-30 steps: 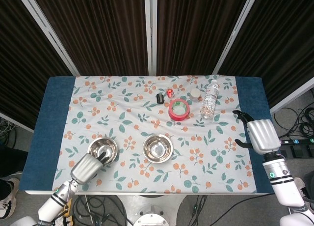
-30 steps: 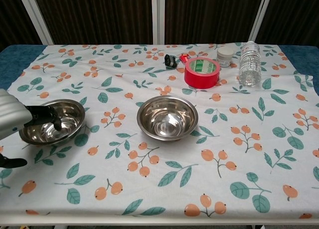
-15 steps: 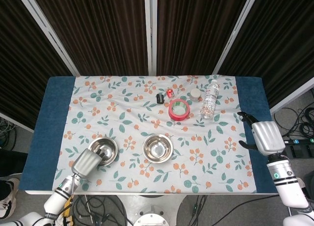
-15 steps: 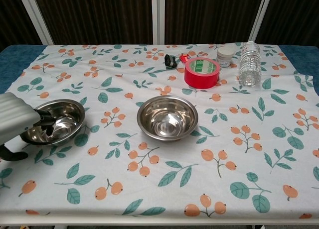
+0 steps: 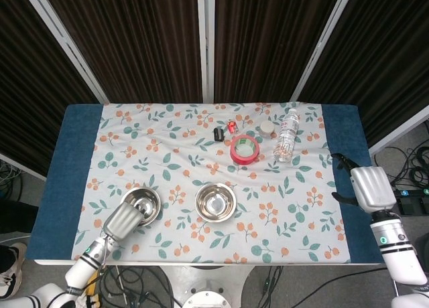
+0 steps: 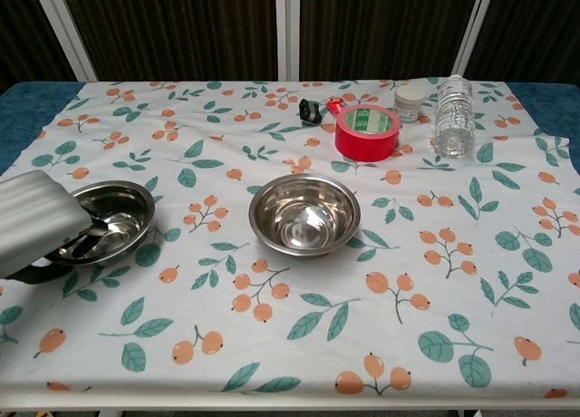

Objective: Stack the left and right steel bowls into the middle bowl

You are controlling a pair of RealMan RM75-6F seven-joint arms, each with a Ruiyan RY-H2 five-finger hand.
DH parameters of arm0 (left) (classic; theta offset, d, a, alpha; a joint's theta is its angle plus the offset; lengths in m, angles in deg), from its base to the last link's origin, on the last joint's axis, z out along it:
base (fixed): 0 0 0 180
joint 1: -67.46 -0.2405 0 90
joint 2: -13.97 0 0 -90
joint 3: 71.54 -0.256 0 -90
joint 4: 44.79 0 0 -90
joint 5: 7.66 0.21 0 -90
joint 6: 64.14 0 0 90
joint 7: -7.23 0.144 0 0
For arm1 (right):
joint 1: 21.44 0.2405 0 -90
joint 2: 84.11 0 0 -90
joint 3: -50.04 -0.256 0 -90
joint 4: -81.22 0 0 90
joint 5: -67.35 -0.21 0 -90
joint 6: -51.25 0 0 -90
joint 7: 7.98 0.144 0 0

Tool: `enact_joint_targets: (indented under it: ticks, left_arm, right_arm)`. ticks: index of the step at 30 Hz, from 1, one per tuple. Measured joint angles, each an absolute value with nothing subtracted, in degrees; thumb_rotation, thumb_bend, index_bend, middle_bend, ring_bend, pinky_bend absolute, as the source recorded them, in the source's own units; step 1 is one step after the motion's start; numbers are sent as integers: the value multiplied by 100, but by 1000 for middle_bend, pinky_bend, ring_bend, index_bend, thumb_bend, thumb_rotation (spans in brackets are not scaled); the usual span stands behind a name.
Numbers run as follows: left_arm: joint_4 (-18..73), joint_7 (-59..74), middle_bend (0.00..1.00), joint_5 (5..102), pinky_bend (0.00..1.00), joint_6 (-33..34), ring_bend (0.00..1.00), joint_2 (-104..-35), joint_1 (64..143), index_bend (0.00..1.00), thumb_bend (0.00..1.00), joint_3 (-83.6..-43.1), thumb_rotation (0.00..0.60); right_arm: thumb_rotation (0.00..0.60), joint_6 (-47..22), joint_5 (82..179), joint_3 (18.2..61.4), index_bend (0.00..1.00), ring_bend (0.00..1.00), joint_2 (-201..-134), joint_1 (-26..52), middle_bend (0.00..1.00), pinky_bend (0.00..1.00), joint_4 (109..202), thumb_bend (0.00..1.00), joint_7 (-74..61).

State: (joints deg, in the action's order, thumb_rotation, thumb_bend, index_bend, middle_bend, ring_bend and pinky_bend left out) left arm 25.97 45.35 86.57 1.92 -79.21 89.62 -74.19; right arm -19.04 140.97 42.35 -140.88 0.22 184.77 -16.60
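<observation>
Two steel bowls show on the floral cloth. The left bowl [image 5: 143,203] [image 6: 116,219] sits near the front left, and the middle bowl [image 5: 215,202] [image 6: 304,214] stands upright beside it. My left hand [image 5: 122,219] [image 6: 34,225] covers the left bowl's near rim. Its fingers [image 6: 87,232] reach inside the bowl and its thumb lies dark under the rim, so it grips the rim. My right hand [image 5: 366,187] hangs over the blue strip at the table's right edge, fingers apart and holding nothing. It is outside the chest view.
At the back right are a red tape roll [image 5: 244,150] [image 6: 366,131], a clear water bottle [image 5: 287,134] [image 6: 454,115], a small white jar [image 5: 267,128] [image 6: 410,101] and small black and red items [image 5: 224,130]. The table's front edge [image 5: 201,261] runs well in front of both bowls.
My left hand has slid further over the left bowl's near rim and its thumb has closed in beneath. My right hand has drawn back to the right and toward the front.
</observation>
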Motion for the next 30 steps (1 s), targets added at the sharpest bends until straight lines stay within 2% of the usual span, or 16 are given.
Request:
enact_joint_targets:
  ticks: [7, 20, 30]
  left_arm:
    - [2296, 4396, 815, 8789, 994, 374, 940, -8064, 8997, 694, 310, -7461, 600]
    - [2258, 4274, 816, 8876, 995, 532, 945, -8090, 9058, 710, 319, -7479, 600]
    - [2978, 4835, 816, 9168, 997, 331, 950, -8001, 9693, 712, 319, -7145, 600]
  right_arm:
    - [600, -1860, 14081, 4242, 205, 792, -14090, -19, 406, 802, 18405, 69, -1590]
    - [600, -1734, 13965, 4211, 205, 792, -14098, -12, 408, 801, 18354, 74, -1616]
    - [600, -2041, 13981, 4063, 205, 792, -14038, -145, 407, 802, 18321, 75, -1261]
